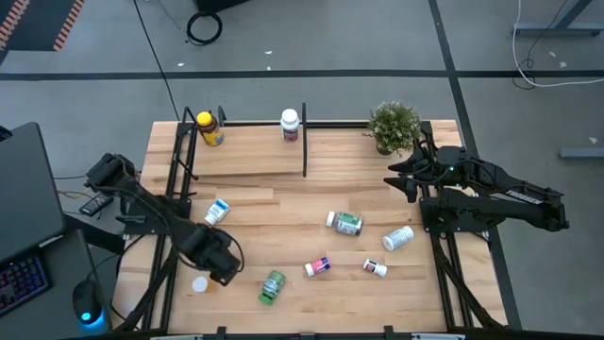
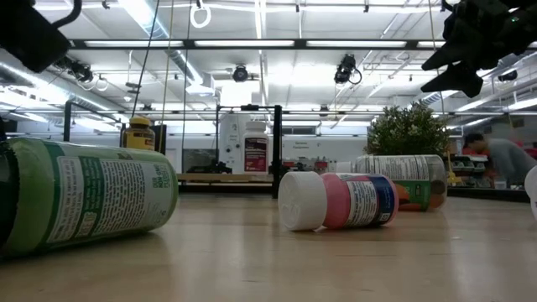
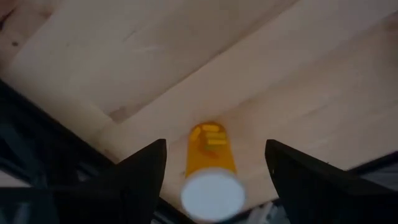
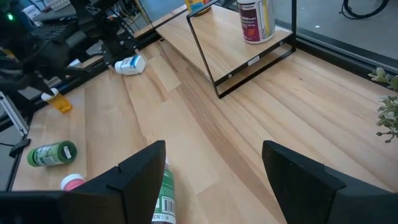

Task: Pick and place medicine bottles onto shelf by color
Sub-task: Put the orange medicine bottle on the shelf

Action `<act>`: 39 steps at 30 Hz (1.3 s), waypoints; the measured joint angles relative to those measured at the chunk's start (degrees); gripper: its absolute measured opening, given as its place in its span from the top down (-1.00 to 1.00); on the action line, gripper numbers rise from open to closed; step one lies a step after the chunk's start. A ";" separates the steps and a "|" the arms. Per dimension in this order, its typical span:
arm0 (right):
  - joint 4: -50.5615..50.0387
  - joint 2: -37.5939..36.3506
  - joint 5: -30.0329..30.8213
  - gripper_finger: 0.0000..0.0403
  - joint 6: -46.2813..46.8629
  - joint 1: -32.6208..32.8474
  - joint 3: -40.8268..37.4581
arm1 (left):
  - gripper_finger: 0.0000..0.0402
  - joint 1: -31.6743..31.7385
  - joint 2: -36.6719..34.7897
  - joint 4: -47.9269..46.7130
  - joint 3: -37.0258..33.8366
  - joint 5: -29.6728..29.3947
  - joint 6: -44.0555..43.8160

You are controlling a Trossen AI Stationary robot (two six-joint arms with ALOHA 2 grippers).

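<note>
Amber bottle, white-capped, standing on the bench near its left edge, framed by the open left claw. Best lowered squarely, closing across the body. Right claw open, waiting beside the plant.

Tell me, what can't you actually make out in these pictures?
- Amber bottle, left wrist view: blurred, label unreadable; from above the left tool covers most of it.
- Green bottle, low view: cut off by the picture's edge.
- Bottle labels on the shelf, high view: too small to read.
- Right tool: holds nothing.
</note>
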 joint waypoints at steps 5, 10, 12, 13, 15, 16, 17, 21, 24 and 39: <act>-0.03 -0.01 0.00 -0.36 0.09 0.00 0.00 | -0.26 0.26 -5.06 -0.56 0.51 0.16 -4.92; -0.13 0.01 0.00 -0.36 0.15 0.00 0.00 | 0.00 -2.87 -5.52 -2.97 4.62 -0.12 -7.38; -0.13 0.00 0.00 -0.36 0.15 0.00 0.00 | 0.14 -4.56 -5.08 -3.17 5.79 -0.91 -7.70; -0.13 0.01 0.00 -0.36 0.15 0.00 0.00 | 0.21 -5.45 -5.07 -3.48 5.91 -1.28 -8.51; -0.13 0.01 0.00 -0.36 0.06 0.00 0.00 | 0.36 -6.89 -5.09 -3.79 5.95 -1.49 -11.15; -0.13 0.01 0.00 -0.36 0.02 0.00 0.00 | 0.44 -7.80 -5.09 -3.84 5.95 -1.85 -12.31; -0.13 -0.01 0.00 -0.36 0.00 0.00 -0.02 | 0.53 -8.86 -5.09 -4.09 5.95 -2.30 -13.44; -0.15 -0.01 0.04 -0.36 0.00 0.00 -0.02 | 0.90 -12.50 -4.73 -4.05 5.40 -3.78 -18.75; -0.18 -0.01 0.07 -0.36 -0.02 0.00 -0.02 | 0.95 -14.60 -3.83 -3.55 4.59 -3.84 -21.64; -0.18 0.00 0.28 -0.36 -0.02 -0.02 -0.02 | 0.97 -16.07 5.06 2.97 4.42 -0.98 -20.62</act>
